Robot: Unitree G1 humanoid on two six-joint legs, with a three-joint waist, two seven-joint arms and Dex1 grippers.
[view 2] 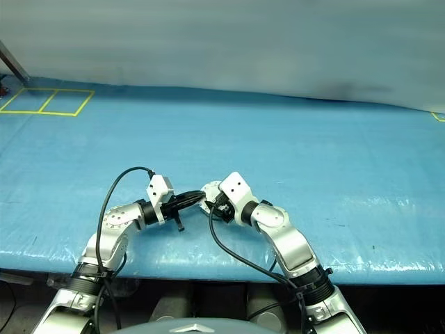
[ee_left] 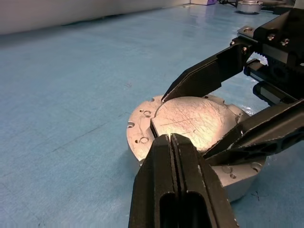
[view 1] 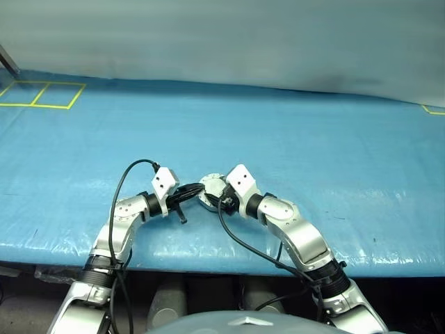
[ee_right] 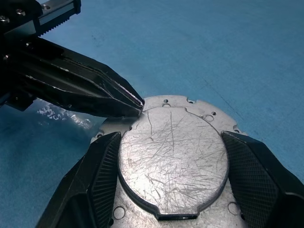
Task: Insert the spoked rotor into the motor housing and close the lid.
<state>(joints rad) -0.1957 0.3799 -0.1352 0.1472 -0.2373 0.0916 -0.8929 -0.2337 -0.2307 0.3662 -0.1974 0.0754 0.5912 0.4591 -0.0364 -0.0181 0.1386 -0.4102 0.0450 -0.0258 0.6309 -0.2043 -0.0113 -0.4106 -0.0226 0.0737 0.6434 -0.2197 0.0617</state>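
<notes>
Blue table (view 1: 334, 139) is bare around the work, with wide free room to the far side and both flanks; yellow tape marks (view 1: 42, 94) sit well off at the far left, another bit of tape at the far right edge. Near edge of the table runs close under both arms, so little room toward the robot. Motor housing (ee_left: 142, 137) lies flat near that front edge, between the two grippers, lid (ee_right: 173, 159) down on it with its scratched silver outer face up. Right gripper (ee_right: 173, 175) has its fingers spread wide, one either side of the lid's raised disc, pads (ee_right: 102, 175) just beside or against its rim; contact looks likely but I can't confirm a real clamp from here. Left gripper (ee_left: 172, 142) has its fingers pressed together, nothing between them, tip resting at the lid's edge where the raised disc meets the flange, opposite the right gripper's upper finger (ee_left: 204, 76). Housing flange with its small holes shows all round, not overhanging anything.
</notes>
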